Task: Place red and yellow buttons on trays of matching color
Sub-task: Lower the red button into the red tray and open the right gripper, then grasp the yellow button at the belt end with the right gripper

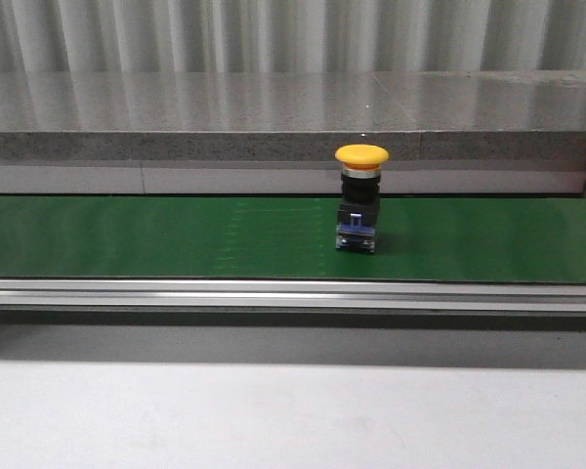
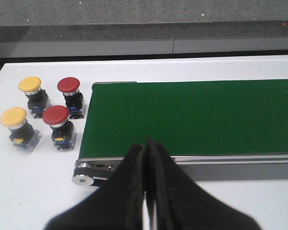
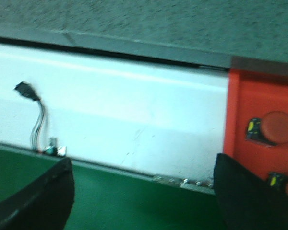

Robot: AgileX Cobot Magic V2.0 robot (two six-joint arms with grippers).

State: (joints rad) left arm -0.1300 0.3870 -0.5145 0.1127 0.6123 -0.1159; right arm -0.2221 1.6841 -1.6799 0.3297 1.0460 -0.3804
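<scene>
A yellow button (image 1: 360,195) stands upright on the green belt (image 1: 156,234), waiting to be picked. My right gripper (image 3: 141,201) hangs spread wide over the belt beside the red tray (image 3: 259,110), which holds red buttons; my left gripper (image 2: 146,158) is clenched, empty. Next I judge a grasp on it, then finding the yellow tray, unseen here.

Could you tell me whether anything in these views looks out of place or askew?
Nothing stands out. The yellow button stands upright on the green belt, four more buttons stand upright beside the belt's end, and red buttons already lie on the red tray.
</scene>
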